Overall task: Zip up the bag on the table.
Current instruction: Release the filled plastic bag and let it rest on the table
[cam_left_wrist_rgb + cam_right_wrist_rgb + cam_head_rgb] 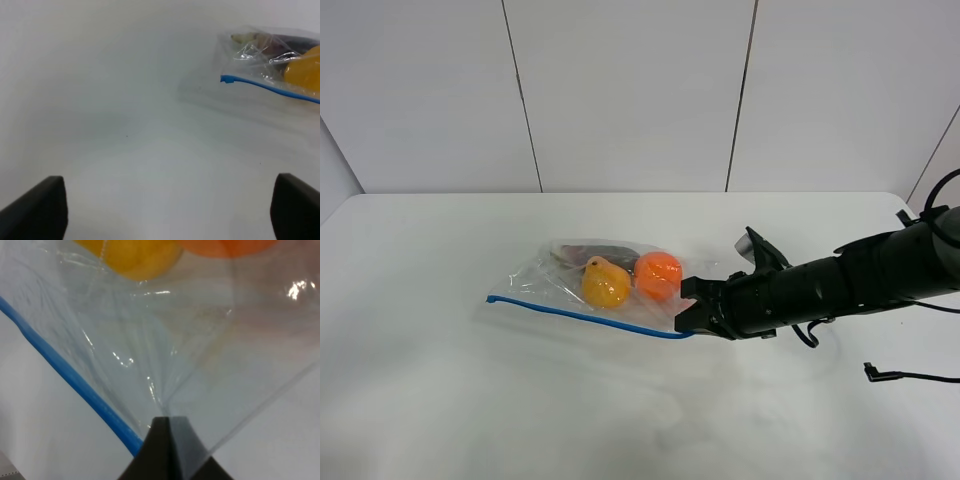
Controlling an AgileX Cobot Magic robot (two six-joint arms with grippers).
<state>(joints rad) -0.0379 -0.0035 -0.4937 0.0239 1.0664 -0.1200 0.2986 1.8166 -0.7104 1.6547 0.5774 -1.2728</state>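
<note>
Blue zip strip (pixel 585 316) of the bag (pixel 570 270) runs leftward from the right gripper (pixel 688 312), which is clamped on its corner; left gripper (pixel 166 207) is wide open, empty and farther off.

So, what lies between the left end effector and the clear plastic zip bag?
Only bare white tabletop separates the left end effector from the clear plastic zip bag, in the left wrist view.

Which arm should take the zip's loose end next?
Left, probably. The left jaws stand open and empty over the table, the loose end of the blue zip strip ahead; the right jaws are shut on the bag at its other corner.
</note>
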